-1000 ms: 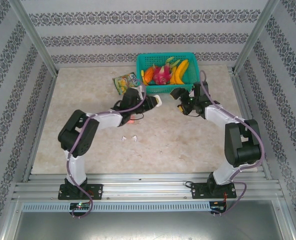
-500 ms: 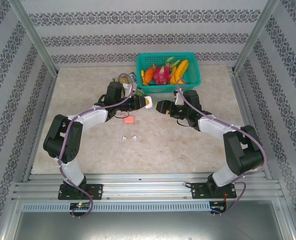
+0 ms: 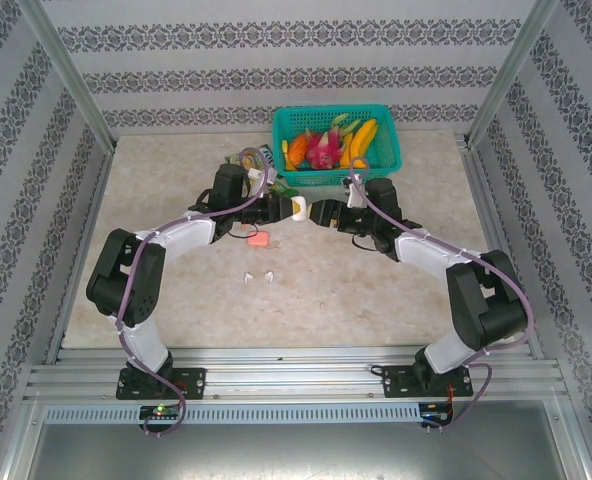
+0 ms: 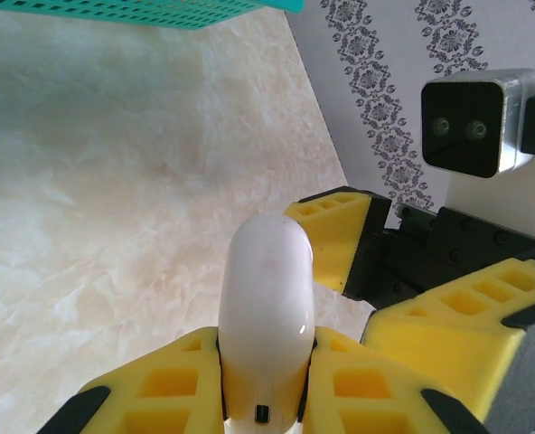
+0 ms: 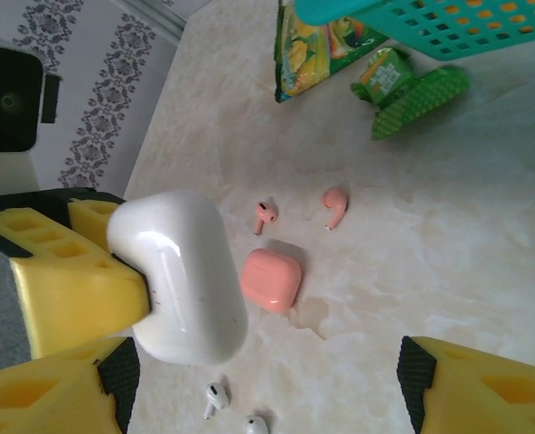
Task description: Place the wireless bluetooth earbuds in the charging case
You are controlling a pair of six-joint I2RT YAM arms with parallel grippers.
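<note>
Grips white case (image 4: 266,298) tight in left gripper (image 3: 290,208), raised off the table (image 3: 176,180); faces it with right gripper (image 5: 267,393), spread wide, just beside its free end. Looks like the lid-opening step: next calls for pinching the lid edge without twisting the case loose. Leaves white earbuds (image 3: 248,278) lying nearer the bases, pink earbuds (image 5: 265,215) by pink case (image 5: 271,279).

Marble table (image 3: 356,290) holds basket (image 5: 484,27), snack packets (image 5: 313,54), pink case (image 5: 271,280), 4 earbuds (image 5: 265,215).

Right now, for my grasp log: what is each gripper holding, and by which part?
The left gripper clamps the white charging case by one end, a finger on each broad face. The right gripper is open and holds nothing.
</note>
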